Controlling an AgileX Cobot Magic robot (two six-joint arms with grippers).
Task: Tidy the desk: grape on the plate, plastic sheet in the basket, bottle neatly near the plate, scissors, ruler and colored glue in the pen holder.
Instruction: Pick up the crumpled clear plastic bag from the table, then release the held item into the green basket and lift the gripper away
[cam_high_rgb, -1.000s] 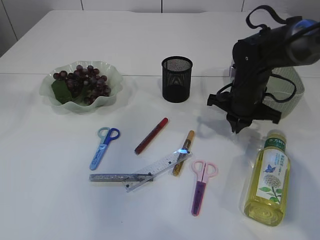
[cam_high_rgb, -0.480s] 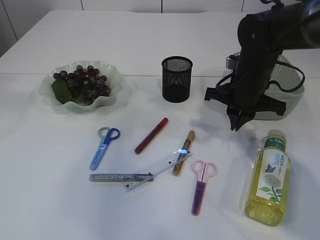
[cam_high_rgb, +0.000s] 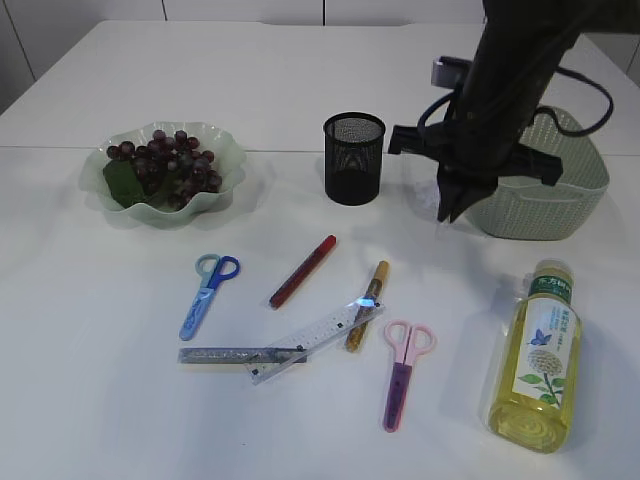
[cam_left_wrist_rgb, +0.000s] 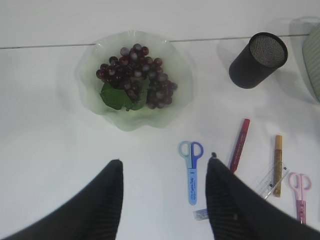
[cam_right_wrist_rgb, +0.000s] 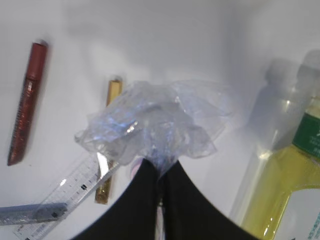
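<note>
The right gripper (cam_right_wrist_rgb: 161, 176) was pinched tight on the crumpled plastic sheet (cam_right_wrist_rgb: 155, 127) — the sheet bunched out past the fingertips, lifted off the white table (cam_high_rgb: 90, 330). In the exterior view that gripper (cam_high_rgb: 447, 212) hung just left of the green basket (cam_high_rgb: 560, 200) at the far right, the sheet hard to make out there. The left gripper (cam_left_wrist_rgb: 162, 172) stood part-way open with nothing between its fingers, above the table near the plate.

Grapes (cam_high_rgb: 165, 165) sat on the pale green plate (cam_high_rgb: 225, 150), far left. The black mesh pen holder (cam_high_rgb: 353, 158) stood upright, between plate and basket. The bottle (cam_high_rgb: 535, 355) lay on its side at the near right, cap pointing far. Near centre — blue scissors (cam_high_rgb: 208, 294), red glue stick (cam_high_rgb: 302, 271), gold glue stick (cam_high_rgb: 367, 305), pink scissors (cam_high_rgb: 402, 370), a clear ruler (cam_high_rgb: 318, 340) crossing the right end of a dark glue stick. All lay flat, outside the holder.
</note>
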